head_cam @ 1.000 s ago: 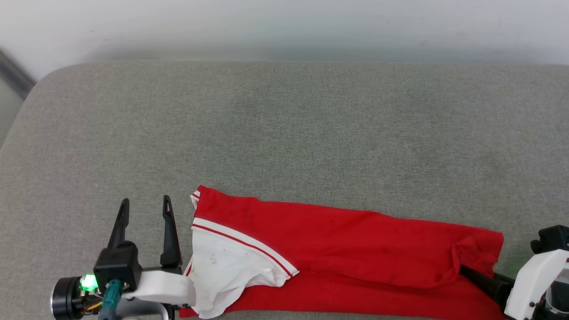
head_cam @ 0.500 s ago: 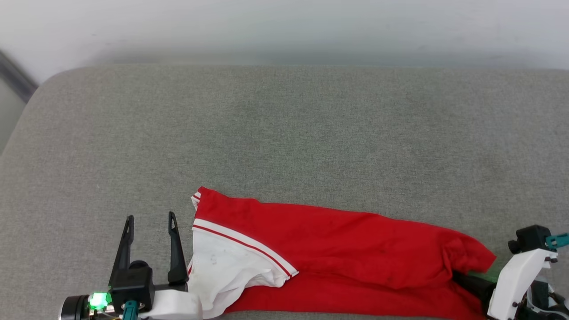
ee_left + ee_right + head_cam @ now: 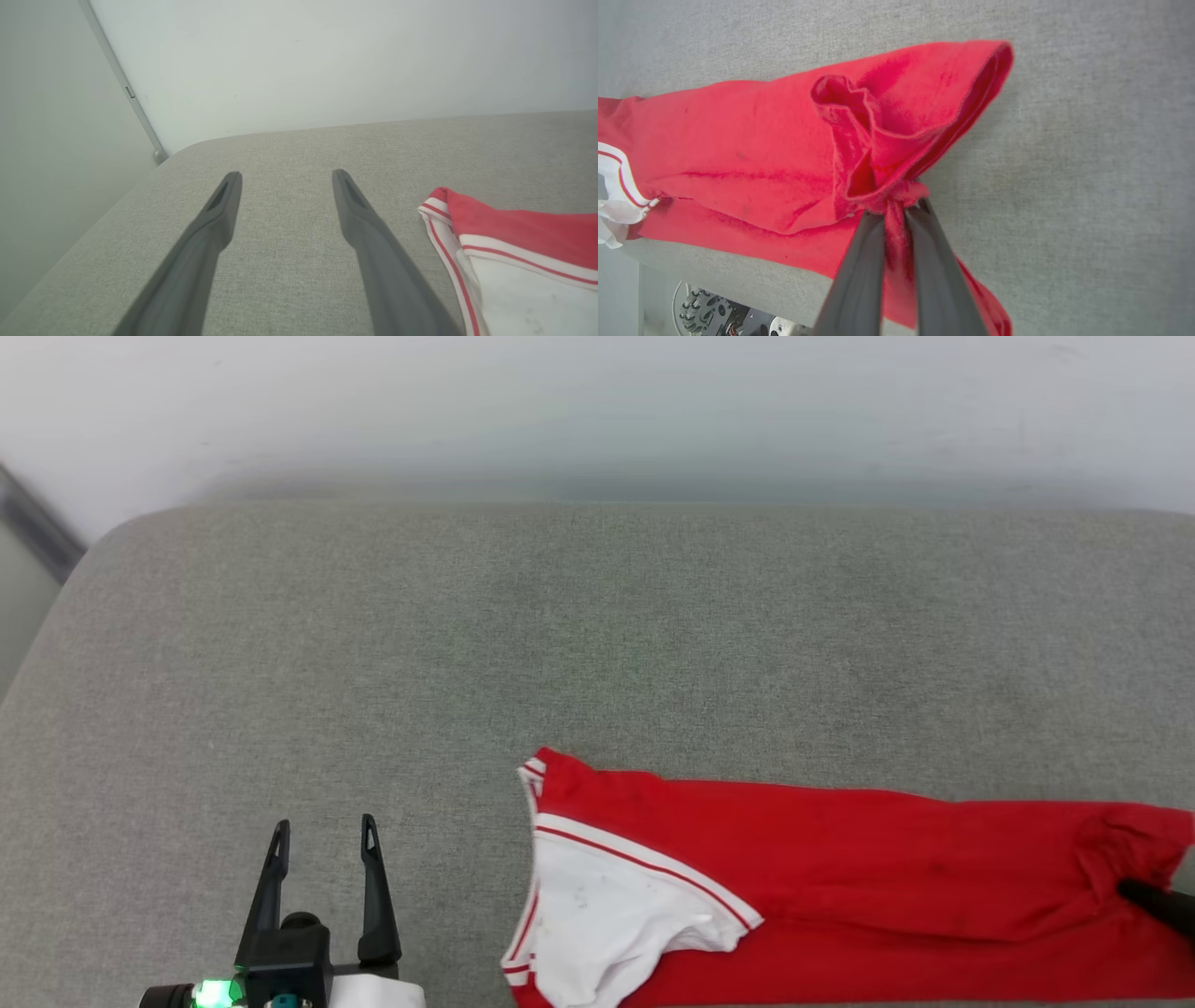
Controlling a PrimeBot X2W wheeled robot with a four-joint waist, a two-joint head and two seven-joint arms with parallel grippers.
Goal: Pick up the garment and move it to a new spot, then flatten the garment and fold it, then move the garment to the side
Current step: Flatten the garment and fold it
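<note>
The garment (image 3: pixel 840 859), red with a white sleeve trimmed in red stripes, lies folded into a long strip near the front edge of the grey cushion (image 3: pixel 597 644). Its sleeve end (image 3: pixel 528 233) lies to the right of my left gripper (image 3: pixel 286 177). That gripper (image 3: pixel 324 826) stands open over bare cushion, a short way left of the cloth. My right gripper (image 3: pixel 896 205) is shut on a bunched red corner of the garment (image 3: pixel 752 140). A dark finger of it (image 3: pixel 1158 905) pokes in at the right edge of the head view.
A pale wall (image 3: pixel 597 411) rises behind the cushion, and a dark strip (image 3: pixel 37 527) runs down at the far left. The cushion's front edge lies just below the garment. My wheeled base (image 3: pixel 705 308) shows beyond that edge. Bare cushion stretches across the back and left.
The right gripper shut on the garment's right end and pulled the whole strip to the right, away from the left gripper. The left gripper stayed open in place. The head camera shifted slightly.
</note>
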